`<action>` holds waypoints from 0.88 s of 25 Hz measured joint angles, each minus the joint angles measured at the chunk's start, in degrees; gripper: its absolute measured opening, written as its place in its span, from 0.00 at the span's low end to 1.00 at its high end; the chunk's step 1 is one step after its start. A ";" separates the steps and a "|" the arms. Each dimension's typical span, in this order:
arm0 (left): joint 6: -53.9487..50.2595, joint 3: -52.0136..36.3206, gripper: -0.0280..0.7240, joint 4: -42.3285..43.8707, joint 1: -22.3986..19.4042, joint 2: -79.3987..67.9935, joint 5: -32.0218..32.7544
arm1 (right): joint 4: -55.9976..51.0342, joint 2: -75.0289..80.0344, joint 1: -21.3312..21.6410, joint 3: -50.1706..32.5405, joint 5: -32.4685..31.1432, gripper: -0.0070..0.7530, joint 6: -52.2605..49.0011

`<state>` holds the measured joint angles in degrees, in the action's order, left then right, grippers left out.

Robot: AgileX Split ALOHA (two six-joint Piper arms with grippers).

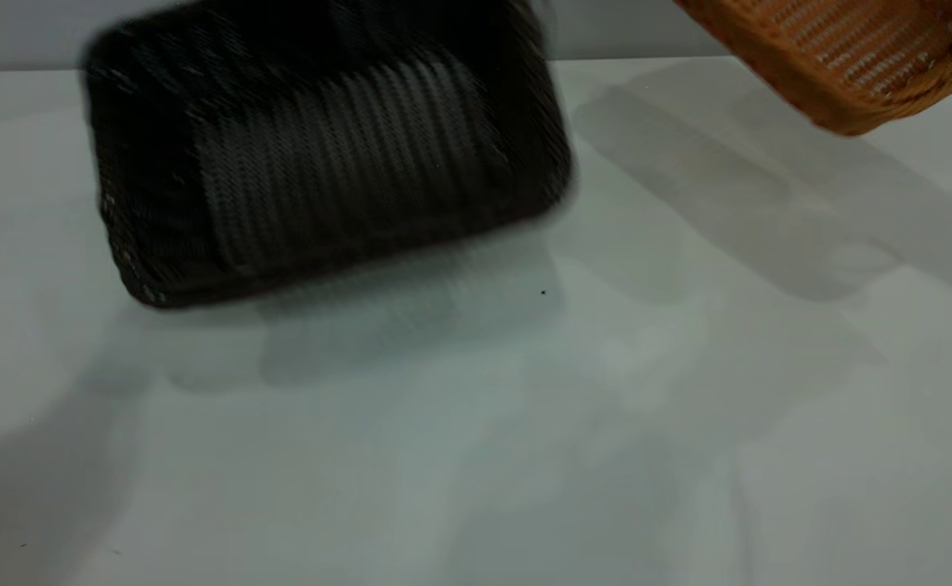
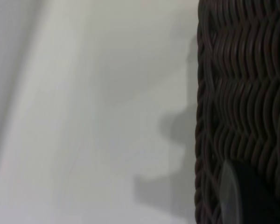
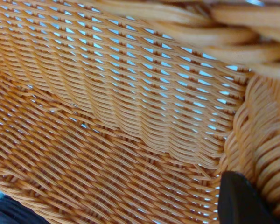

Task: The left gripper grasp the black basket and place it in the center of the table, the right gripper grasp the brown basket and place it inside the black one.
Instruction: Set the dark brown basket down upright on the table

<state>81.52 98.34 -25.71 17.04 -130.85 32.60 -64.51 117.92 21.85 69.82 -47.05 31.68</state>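
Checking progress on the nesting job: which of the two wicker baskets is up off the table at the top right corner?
The brown basket, orange-tan and tilted clear of the table at the exterior view's upper right. The black basket is held up left of centre, at about the same height.

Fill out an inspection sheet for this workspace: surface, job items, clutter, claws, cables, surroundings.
Surface: pale grey table, shadowed, one tiny dark speck.
Job's things: black basket tilted, opening toward the exterior camera, left of centre, held up off the table. Brown basket raised at the upper right, tilted, apart from the black one.
Clutter: nothing seen.
Claws: left claw finger against the black basket's weave; right claw finger against the brown basket's inside wall.
Cables: nothing seen.
Surroundings: plain grey wall behind.
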 joint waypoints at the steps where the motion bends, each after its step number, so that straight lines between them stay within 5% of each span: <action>1: 2.47 0.00 0.14 -1.63 1.35 -0.48 1.54 | 1.21 0.00 0.90 1.41 -1.67 0.09 0.08; 14: 8.24 0.00 0.19 -3.39 12.91 -4.08 -2.76 | 3.25 0.00 7.01 5.18 -8.25 0.09 1.39; 22: 6.05 0.05 0.63 -3.72 13.15 -3.97 -7.00 | 3.27 0.00 7.18 5.18 -10.22 0.09 1.71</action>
<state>87.57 98.39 -29.43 30.20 -134.82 25.60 -61.24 117.92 29.03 75.00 -57.26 33.39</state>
